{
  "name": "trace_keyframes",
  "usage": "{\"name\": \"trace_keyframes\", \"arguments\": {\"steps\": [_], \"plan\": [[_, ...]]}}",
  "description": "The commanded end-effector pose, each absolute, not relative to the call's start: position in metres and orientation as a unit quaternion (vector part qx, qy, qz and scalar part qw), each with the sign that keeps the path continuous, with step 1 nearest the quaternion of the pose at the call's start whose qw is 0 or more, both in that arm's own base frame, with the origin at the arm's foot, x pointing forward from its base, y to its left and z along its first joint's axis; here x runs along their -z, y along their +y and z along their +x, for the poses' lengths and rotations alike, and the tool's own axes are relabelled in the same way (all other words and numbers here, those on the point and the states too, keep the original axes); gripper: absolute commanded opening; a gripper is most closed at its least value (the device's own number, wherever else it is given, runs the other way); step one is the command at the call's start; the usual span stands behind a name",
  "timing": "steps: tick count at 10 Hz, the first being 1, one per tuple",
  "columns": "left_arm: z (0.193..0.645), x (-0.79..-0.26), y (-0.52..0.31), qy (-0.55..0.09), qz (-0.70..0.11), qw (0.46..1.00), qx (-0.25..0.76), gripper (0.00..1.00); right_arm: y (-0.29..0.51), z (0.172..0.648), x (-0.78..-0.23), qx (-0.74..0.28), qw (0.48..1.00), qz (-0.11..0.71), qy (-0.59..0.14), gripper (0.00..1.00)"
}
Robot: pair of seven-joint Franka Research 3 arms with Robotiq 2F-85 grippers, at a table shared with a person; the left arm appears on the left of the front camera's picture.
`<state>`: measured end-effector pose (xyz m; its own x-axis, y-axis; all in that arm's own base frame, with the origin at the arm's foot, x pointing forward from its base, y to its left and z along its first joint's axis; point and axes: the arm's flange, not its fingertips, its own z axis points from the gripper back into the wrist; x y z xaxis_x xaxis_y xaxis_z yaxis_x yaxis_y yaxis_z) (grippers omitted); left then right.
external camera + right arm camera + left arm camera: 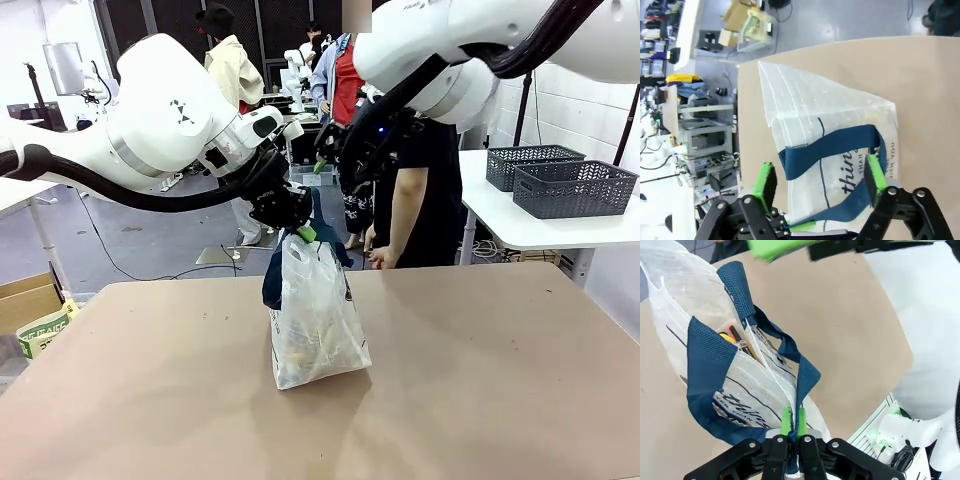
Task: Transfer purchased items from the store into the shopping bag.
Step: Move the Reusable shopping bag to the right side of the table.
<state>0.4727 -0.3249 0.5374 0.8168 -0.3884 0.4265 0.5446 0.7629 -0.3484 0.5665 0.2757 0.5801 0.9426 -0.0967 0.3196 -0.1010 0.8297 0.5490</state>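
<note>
Pinched tight together, the green fingertips (786, 421) of the left gripper (793, 426) clamp a navy strap handle (805, 382) of the shopping bag (315, 315), holding it up above the bag's mouth; in the front view this gripper (303, 233) sits right at the top of the bag; the right gripper (821, 180) has its fingers spread wide apart with nothing between them, one green pad (765, 181) to each side of the other blue strap (832, 145) but clear of it; in the front view it (325, 160) hangs above and behind the bag, near the person (415, 190) at the far edge; the bag stands slumped on the brown table (480, 380), a little left of its middle; through the open mouth a few purchased items (732, 336) show dimly, one yellow and one red; farther off, two dark lattice baskets (560, 180) rest on a white side table (500, 215) at the right.
</note>
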Motion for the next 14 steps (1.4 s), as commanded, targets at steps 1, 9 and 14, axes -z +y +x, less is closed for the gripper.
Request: {"name": "trace_keyframes", "arguments": {"steps": [1,9,14], "plan": [[0.472,-0.539,-0.323,-0.17,-0.233,0.924,0.251,0.0,0.241,0.555,-0.579,-0.039,0.944,0.291,-0.148,1.0],[0.472,-0.539,-0.323,-0.17,-0.233,0.924,0.251,0.0,0.12,0.509,-0.587,-0.363,0.883,0.185,-0.235,1.0],[0.472,-0.539,-0.323,-0.17,-0.233,0.924,0.251,0.0,0.081,0.519,-0.569,-0.342,0.853,0.278,-0.281,1.0]]}}
